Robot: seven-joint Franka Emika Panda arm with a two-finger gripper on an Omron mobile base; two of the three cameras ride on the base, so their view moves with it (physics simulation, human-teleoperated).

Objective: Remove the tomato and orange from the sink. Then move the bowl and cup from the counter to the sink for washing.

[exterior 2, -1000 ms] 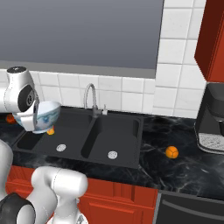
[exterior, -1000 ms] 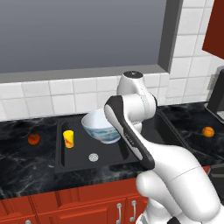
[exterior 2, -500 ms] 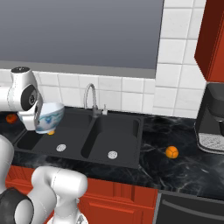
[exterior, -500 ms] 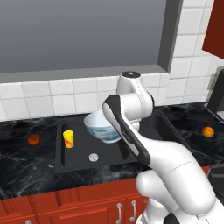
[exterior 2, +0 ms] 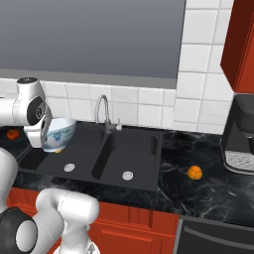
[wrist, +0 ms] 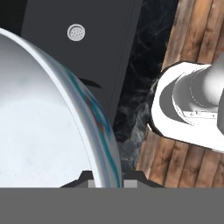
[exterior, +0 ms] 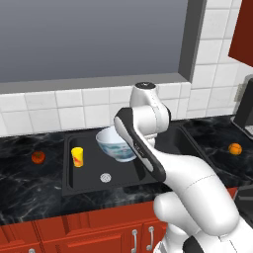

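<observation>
The sink [exterior: 89, 175] sits in the black counter [exterior: 29, 183]. Above its left basin the bowl [exterior: 114, 145] hangs tilted, the gripper [wrist: 106, 177] clamped on its rim. The cup [exterior: 77, 156] stands in that basin's left part. The orange [exterior: 235, 148] lies far right, the tomato [exterior: 38, 157] left of the sink.

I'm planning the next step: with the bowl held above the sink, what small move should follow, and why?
Probably lower the bowl straight down into the sink's left basin. The gripper is shut on its rim, it hangs tilted above the basin floor, and the cup already stands there to one side.
</observation>
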